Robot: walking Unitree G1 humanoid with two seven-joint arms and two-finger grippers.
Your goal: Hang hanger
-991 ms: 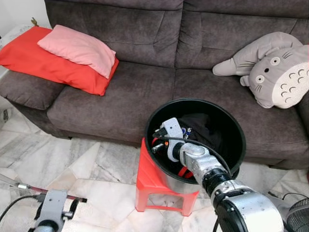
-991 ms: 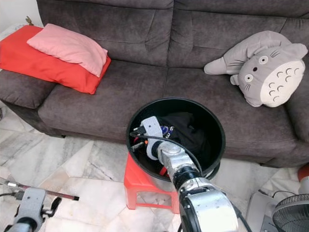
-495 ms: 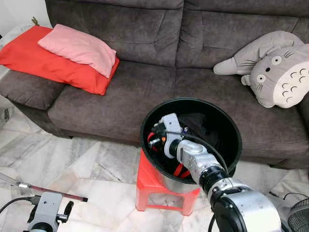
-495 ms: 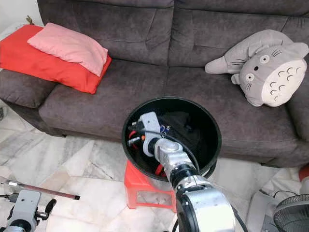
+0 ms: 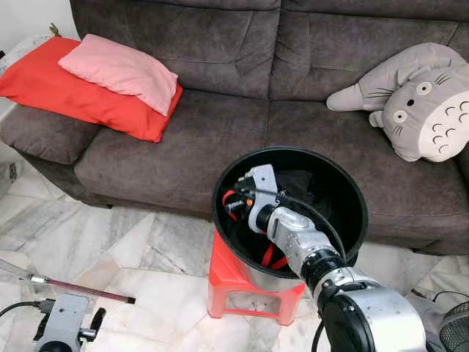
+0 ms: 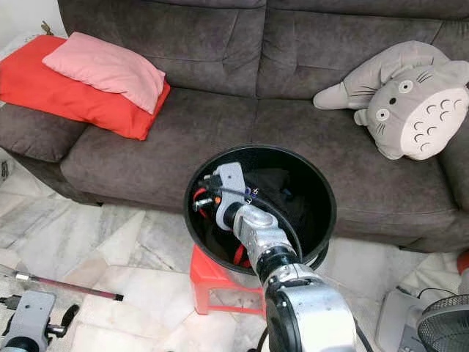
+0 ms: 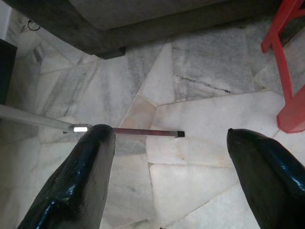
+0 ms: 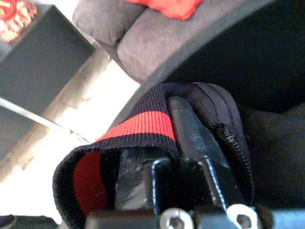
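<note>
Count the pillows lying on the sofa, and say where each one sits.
2. A red pillow lies flat at the left end of the sofa, and a pink pillow rests on top of it. None seem hidden.

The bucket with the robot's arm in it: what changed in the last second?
The right pincer, inside the black bucket, shifted a little and lifted slightly, staying clamped on the black-and-red garment. The left pincer kept hanging open over the floor. The bucket shifted slightly left; red stool and sofa stayed put.
</note>
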